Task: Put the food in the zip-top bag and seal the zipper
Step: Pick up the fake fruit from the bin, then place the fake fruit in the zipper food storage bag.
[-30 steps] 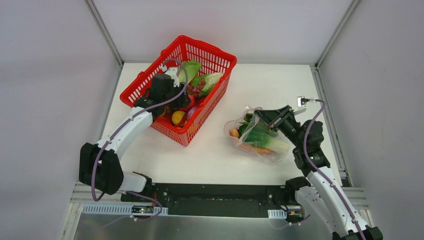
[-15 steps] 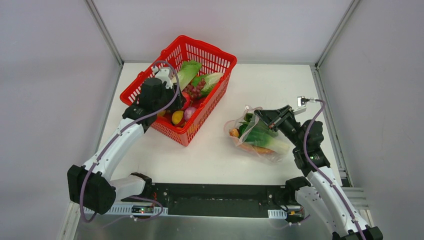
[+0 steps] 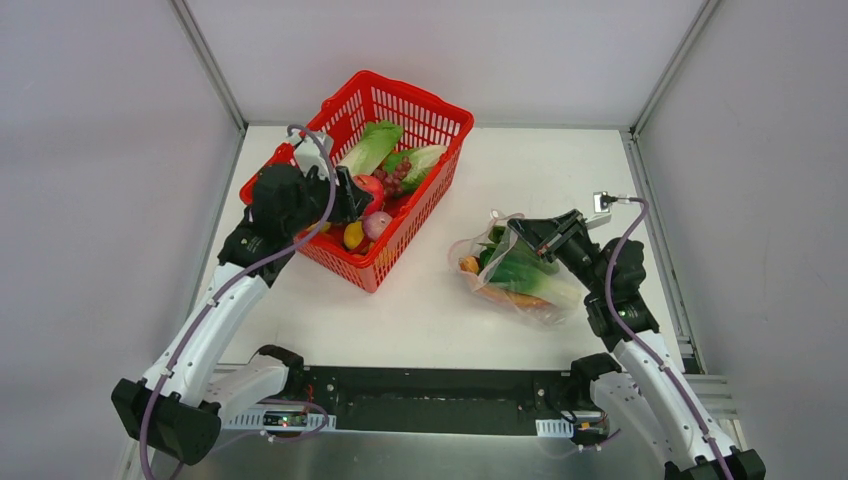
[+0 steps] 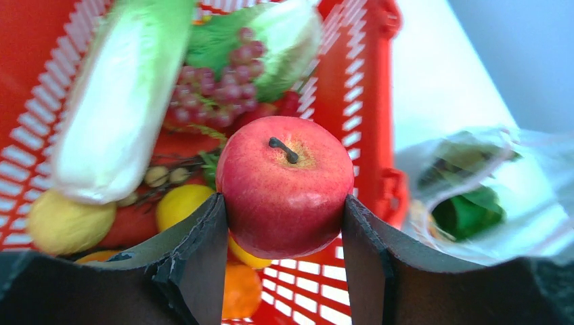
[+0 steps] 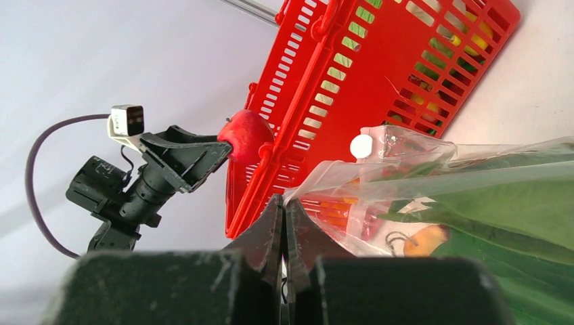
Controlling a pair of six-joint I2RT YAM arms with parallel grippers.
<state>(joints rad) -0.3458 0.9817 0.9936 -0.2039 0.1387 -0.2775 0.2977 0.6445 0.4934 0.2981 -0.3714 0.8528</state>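
My left gripper [image 3: 362,196] is shut on a red apple [image 4: 284,179] and holds it above the red mesh basket [image 3: 400,100]. The apple also shows in the top view [image 3: 369,187] and in the right wrist view [image 5: 245,135]. The clear zip-top bag [image 3: 510,285] lies on the table to the right. It holds green bok choy [image 3: 520,272] and an orange bun [image 3: 468,266]. My right gripper [image 3: 516,233] is shut on the bag's mouth edge [image 5: 318,181] and holds it up, with the mouth facing the basket. A yellow lemon [image 3: 354,236] lies in the basket.
The basket also holds a long pale cabbage [image 4: 118,108], purple grapes [image 4: 216,95], another green leaf vegetable [image 4: 271,40] and an orange fruit [image 4: 240,291]. Grey walls with metal rails [image 3: 210,65] stand close on both sides and at the back.
My left arm has risen out of the basket and swung left and back with the apple in its gripper. The right arm and the bag have not moved.
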